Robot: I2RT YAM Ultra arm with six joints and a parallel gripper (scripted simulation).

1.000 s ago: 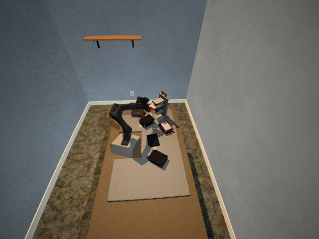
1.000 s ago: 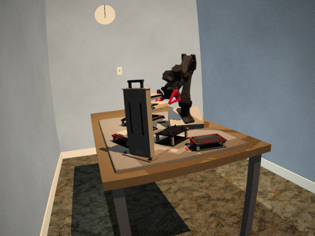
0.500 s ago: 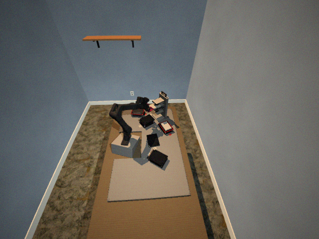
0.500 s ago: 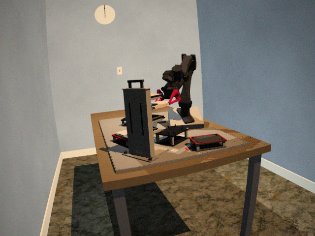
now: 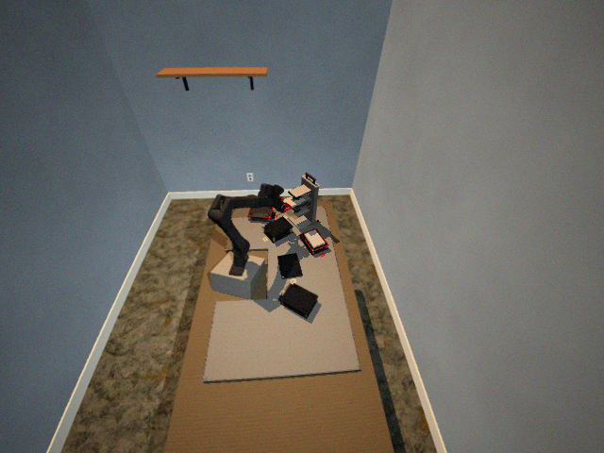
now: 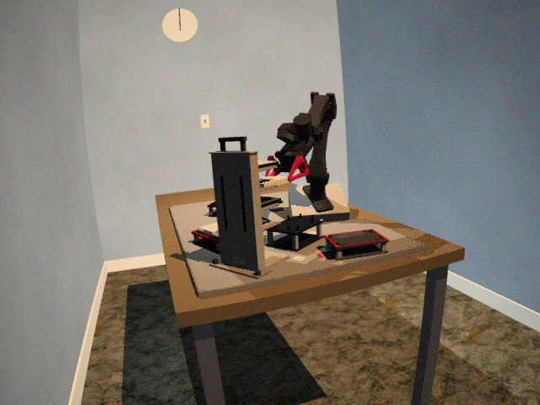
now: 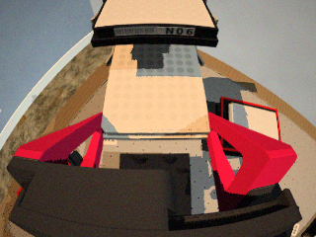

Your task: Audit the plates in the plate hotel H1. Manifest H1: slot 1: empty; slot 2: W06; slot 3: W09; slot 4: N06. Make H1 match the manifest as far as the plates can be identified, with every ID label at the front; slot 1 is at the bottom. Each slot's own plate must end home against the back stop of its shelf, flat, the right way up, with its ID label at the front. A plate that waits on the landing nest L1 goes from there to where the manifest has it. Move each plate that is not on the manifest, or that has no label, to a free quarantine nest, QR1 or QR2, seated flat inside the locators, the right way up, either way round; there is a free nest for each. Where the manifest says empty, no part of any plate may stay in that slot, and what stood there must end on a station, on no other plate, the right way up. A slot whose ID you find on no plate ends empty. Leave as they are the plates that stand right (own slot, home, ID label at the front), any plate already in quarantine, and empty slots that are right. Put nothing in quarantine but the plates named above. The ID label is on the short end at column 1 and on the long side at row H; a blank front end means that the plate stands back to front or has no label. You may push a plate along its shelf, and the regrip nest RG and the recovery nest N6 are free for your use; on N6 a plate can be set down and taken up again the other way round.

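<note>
The plate hotel H1 (image 5: 312,197) (image 6: 235,204) stands at the far end of the mat. Its top plate (image 5: 299,191) (image 7: 154,12) lies in slot 4 with label N06 at the front. My gripper (image 5: 288,205) (image 6: 278,177) (image 7: 155,118) is shut on the pale plate (image 6: 273,182) (image 7: 155,99) below it, one finger on each long side near the front end. That plate appears flat and reaches well out in front of the N06 plate. I cannot read any ID on its front end. The lower slots are partly hidden.
A red-edged nest (image 5: 255,216) (image 6: 356,238) bears no plate. Another red-edged nest (image 5: 321,251) (image 7: 251,103) holds a pale plate (image 5: 315,238) (image 7: 254,123). Black nests (image 5: 277,228) (image 5: 290,265) (image 5: 298,299) stand between the hotel and the near side of the arm's base.
</note>
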